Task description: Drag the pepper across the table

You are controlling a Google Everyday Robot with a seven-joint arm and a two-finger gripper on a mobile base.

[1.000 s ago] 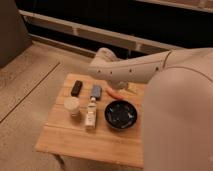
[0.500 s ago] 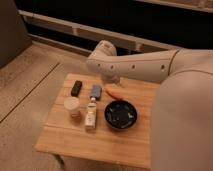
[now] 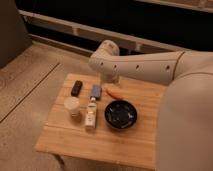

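Note:
The pepper (image 3: 114, 93) is a small orange-red tapered piece lying on the light wooden table (image 3: 75, 137), just beyond the black bowl (image 3: 120, 114) and right of the blue-grey block (image 3: 96, 91). My white arm reaches in from the right, with its wrist over the table's far edge. The gripper (image 3: 111, 79) points down just behind the pepper, well above the table and mostly hidden under the wrist. I see nothing held in it.
A black rectangular object (image 3: 76, 88) lies at the far left. A white cup (image 3: 72, 105) and a small lying bottle (image 3: 91, 111) sit left of the bowl. My own white body covers the table's right side. Concrete floor surrounds the table.
The arm has moved a short way at about the same height. The pepper has shifted only slightly.

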